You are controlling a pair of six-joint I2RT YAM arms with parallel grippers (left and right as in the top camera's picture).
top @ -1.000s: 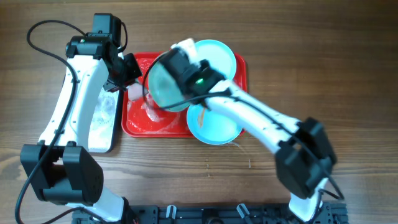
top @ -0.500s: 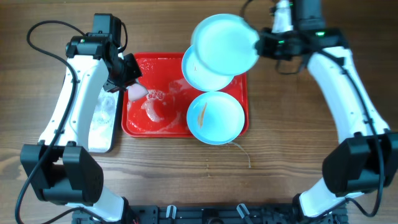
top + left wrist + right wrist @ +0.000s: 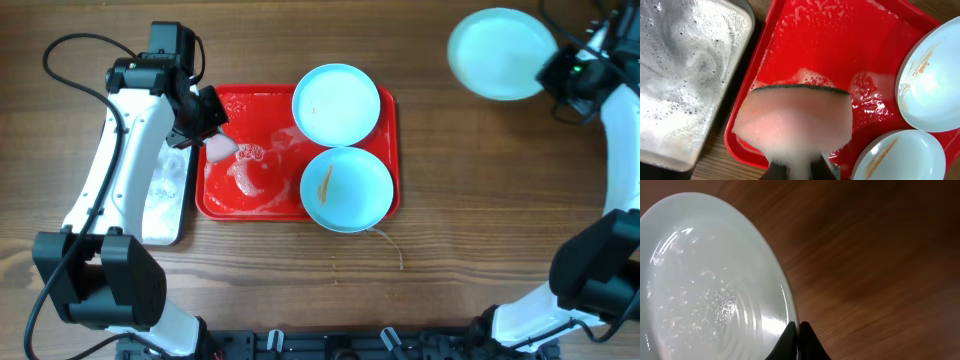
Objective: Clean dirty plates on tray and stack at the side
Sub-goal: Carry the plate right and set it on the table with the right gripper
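Two pale turquoise plates sit on the red tray (image 3: 230, 105): one at the back right (image 3: 336, 104), one at the front right (image 3: 347, 188) with a brownish streak. Both show in the left wrist view (image 3: 932, 75) (image 3: 900, 157), each streaked. My left gripper (image 3: 207, 128) is shut on a foamy pink sponge (image 3: 795, 122), held just above the tray's soapy left part (image 3: 840, 45). My right gripper (image 3: 555, 72) is shut on the rim of a third plate (image 3: 498, 53), held above the bare table at the far right; its wet upper face shows in the right wrist view (image 3: 710, 280).
A black-rimmed metal tray (image 3: 165, 190) of soapy water lies left of the red tray, also in the left wrist view (image 3: 685, 75). Foam patches (image 3: 245, 165) lie on the red tray's left half. Bare wooden table (image 3: 500, 200) spreads to the right.
My right arm has swung from over the tray to the far right, carrying a plate away. The left arm and sponge have not moved.
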